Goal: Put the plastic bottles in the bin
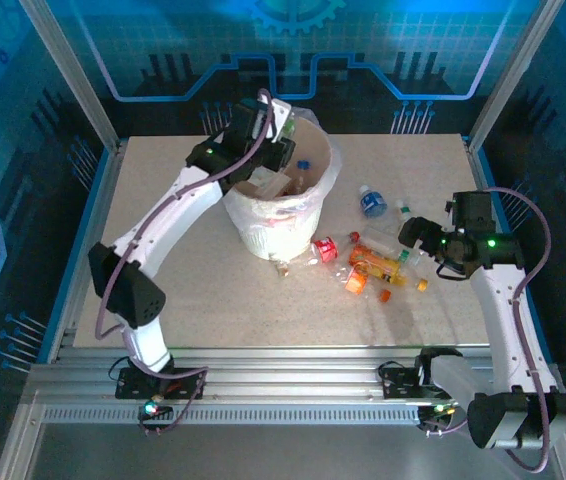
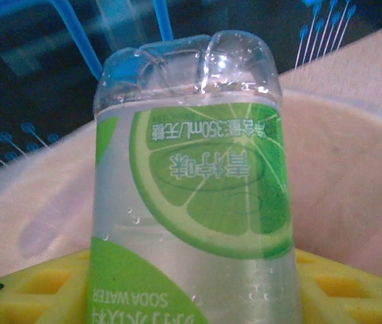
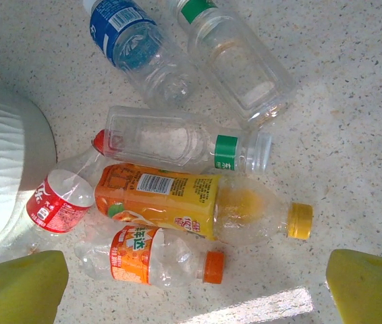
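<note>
Lime-label soda-water bottle [image 2: 191,169] clamped in left gripper [image 2: 191,293] above white bin [image 1: 263,235] (upper centre); right gripper [image 3: 192,289] stands wide open over loose bottles [image 3: 157,196] at mid-right.

A clear bottle [image 2: 191,202] with a green lime label (its print reading upside down) is being held between the yellow pads [image 2: 36,293] of the left gripper [image 2: 191,307], and is being backed by the pinkish-tan wall of the bin [image 2: 353,202].

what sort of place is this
Likely a robot lab test cell: the left arm and right arm are bolted to an aluminium rail frame, blue printed panels wall the table, and plastic bottles lie beside a bin.
</note>
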